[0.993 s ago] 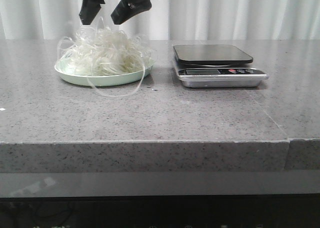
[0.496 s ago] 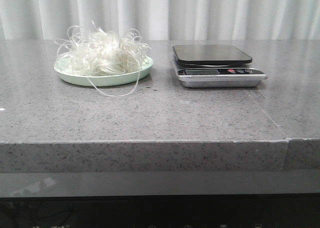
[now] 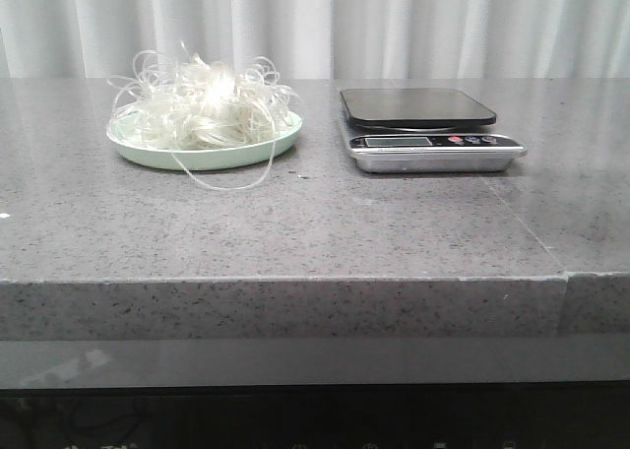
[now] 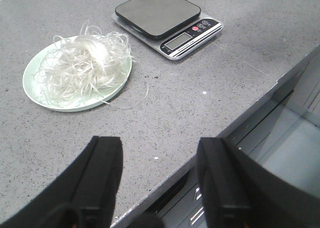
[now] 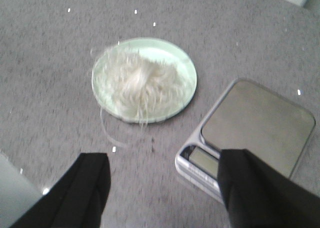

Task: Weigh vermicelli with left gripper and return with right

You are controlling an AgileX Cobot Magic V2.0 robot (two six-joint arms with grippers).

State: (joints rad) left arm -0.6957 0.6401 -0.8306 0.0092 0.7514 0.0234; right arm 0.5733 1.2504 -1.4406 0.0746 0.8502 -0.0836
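Presently the vermicelli (image 3: 202,111) lies heaped on one pale green plate (image 3: 226,158), just beside the scale (image 3: 430,127), whose platform is bare. Weighing and return appear complete, judging by this layout. Left hand (image 4: 162,180) and right hand (image 5: 165,188) both gape, empty, above the tabletop (image 3: 315,223). Count: one mound, one plate, one scale.

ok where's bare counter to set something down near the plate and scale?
Bare: the wide front strip of counter before the plate and scale, plus right of the scale. Tight: the gap between them, where vermicelli strands loop over the plate's front rim.
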